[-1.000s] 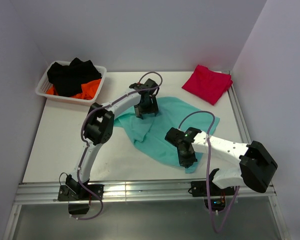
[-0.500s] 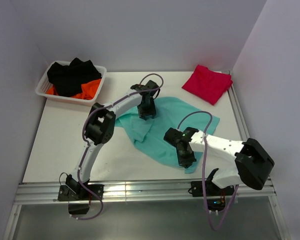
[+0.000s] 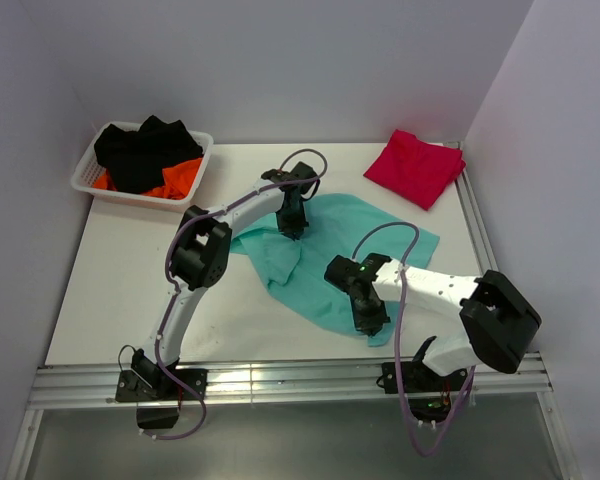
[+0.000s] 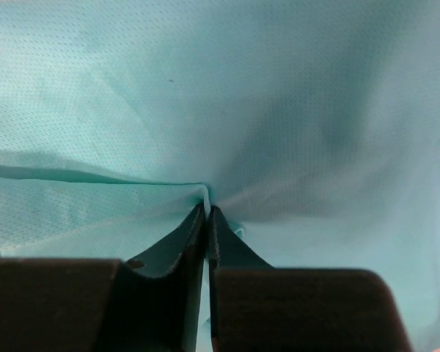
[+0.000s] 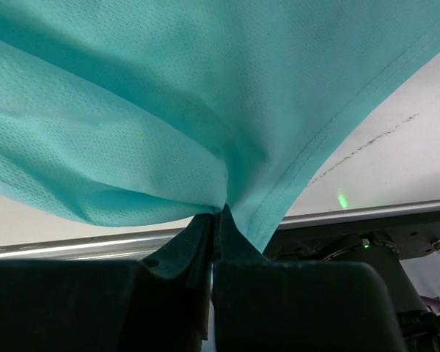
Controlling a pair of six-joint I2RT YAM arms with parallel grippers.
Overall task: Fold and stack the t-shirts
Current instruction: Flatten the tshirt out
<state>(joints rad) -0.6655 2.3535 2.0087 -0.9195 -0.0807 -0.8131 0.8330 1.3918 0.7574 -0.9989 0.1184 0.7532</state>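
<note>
A teal-green t-shirt [image 3: 325,262] lies rumpled across the middle of the table. My left gripper [image 3: 292,228] is at a fold within it, shut on a pinch of the teal fabric [image 4: 205,192]. My right gripper [image 3: 372,326] is at the shirt's near right corner, shut on the teal cloth [image 5: 218,202], which drapes up from the fingertips with its hem [image 5: 330,139] hanging to the right. A crimson-red t-shirt [image 3: 415,167] lies folded at the far right corner of the table.
A white basket [image 3: 88,176] with black and orange clothes stands at the far left. The metal rail [image 3: 280,380] runs along the near table edge. Walls close in on the left, back and right.
My left gripper has closed on a fold within the teal shirt. My right gripper is still shut on the cloth.
</note>
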